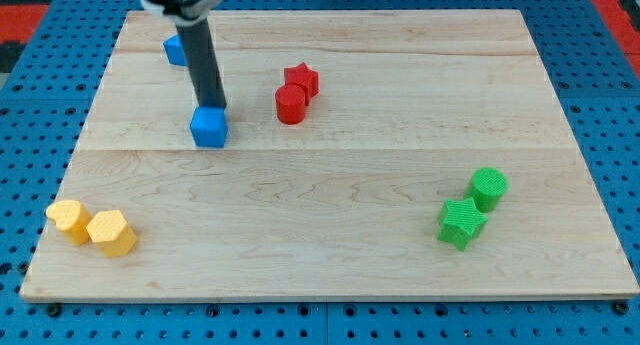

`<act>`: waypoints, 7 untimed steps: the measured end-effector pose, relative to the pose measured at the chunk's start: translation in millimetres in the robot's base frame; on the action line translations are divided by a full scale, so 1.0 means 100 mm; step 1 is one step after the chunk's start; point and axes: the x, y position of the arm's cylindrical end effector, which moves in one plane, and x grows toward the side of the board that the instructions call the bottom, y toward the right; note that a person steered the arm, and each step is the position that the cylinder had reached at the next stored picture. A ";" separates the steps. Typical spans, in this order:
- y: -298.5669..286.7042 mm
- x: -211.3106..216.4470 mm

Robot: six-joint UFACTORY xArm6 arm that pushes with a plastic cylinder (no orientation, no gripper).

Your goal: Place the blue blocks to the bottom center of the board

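A blue cube (209, 127) lies on the wooden board (330, 195) at the upper left. My tip (214, 105) touches the cube's top edge, just above it in the view. A second blue block (175, 51) sits near the board's top-left edge, partly hidden behind the rod, so its shape is unclear.
A red star (302, 79) and a red cylinder (290, 104) touch at the upper middle. A green cylinder (489, 188) and a green star (461, 223) sit at the right. Two yellow blocks (70, 220) (112, 233) sit at the bottom left.
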 end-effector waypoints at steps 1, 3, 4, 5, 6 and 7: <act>0.20 0.63; -0.39 1.03; 0.18 1.10; 0.51 1.09; 0.57 0.92; 1.18 1.30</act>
